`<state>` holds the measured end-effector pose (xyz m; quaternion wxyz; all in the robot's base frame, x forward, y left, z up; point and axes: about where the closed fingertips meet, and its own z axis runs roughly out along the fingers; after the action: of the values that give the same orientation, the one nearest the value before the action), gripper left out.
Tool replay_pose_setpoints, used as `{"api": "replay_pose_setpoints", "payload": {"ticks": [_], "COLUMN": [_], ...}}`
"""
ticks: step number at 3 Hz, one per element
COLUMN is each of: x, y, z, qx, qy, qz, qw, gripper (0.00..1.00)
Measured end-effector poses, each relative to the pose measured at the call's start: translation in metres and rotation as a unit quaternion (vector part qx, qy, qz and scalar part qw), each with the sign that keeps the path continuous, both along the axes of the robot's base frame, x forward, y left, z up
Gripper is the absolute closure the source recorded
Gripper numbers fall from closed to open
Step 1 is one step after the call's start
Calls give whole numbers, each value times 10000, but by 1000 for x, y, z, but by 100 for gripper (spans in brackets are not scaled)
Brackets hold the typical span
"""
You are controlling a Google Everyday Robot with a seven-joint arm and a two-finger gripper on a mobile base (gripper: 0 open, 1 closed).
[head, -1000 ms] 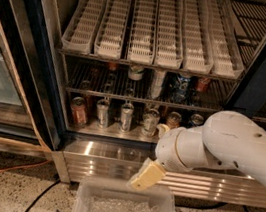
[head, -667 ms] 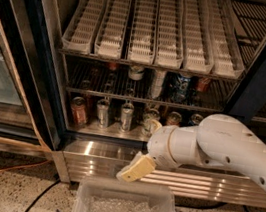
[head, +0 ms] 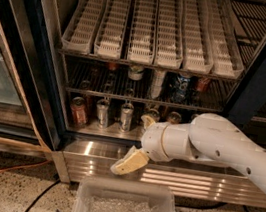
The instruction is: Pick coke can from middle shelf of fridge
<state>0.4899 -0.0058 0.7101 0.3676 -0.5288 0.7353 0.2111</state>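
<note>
Bent arm reaches left, gripper angled down before the fridge base

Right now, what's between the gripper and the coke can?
Camera view: the gripper, low at the fridge base, has its wrist, lower-shelf cans and the middle shelf before the coke can.
</note>
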Motion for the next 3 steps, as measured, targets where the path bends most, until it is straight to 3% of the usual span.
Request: {"api": "replay_pose_setpoints", "payload": {"ticks": [1, 2, 3], "x": [9, 38, 78], "y": [4, 13, 26], "z": [-3, 2, 10], "qx": [-44, 228, 486], "qy": [-195, -712, -1210], "qz": [-171, -510, -764], "qw": [9997, 9959, 9885], "gripper": [0, 0, 0]}}
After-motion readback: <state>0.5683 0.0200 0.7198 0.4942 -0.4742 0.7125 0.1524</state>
